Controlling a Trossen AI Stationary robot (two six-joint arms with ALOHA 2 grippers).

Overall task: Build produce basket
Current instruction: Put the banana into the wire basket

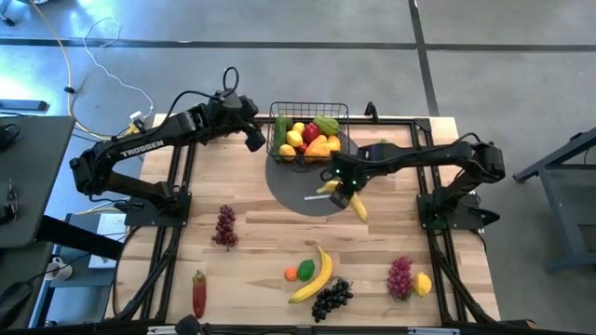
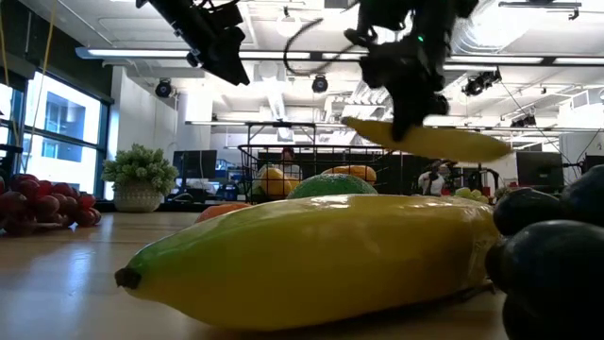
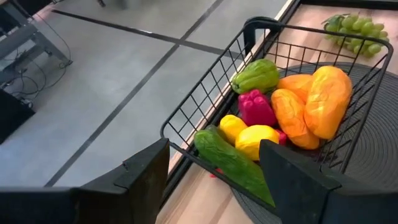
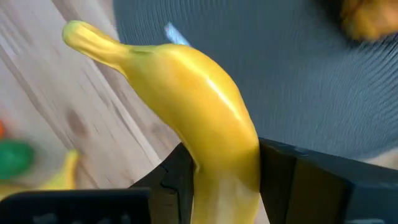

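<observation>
Right tool (image 1: 341, 197) is closed on a banana (image 1: 357, 205), held clear of the worktop (image 1: 261, 270) over the front edge of the grey round mat (image 1: 293, 191); in the right wrist view the banana (image 4: 186, 106) sits clamped between both fingers (image 4: 292, 171).

Left tool (image 1: 253, 140) hovers just left of the basket (image 1: 307, 112), fingers (image 3: 146, 171) spread apart, holding nothing.

Basket stands on the mat's far side and holds a cucumber (image 3: 230, 163), lemons (image 3: 258, 140), a red pepper (image 3: 256, 107) and orange pieces.

On the worktop, in front: a second banana (image 1: 314, 275), black grapes (image 1: 331, 299), purple grapes (image 1: 224, 226), a red chili pepper (image 1: 198, 292).
</observation>
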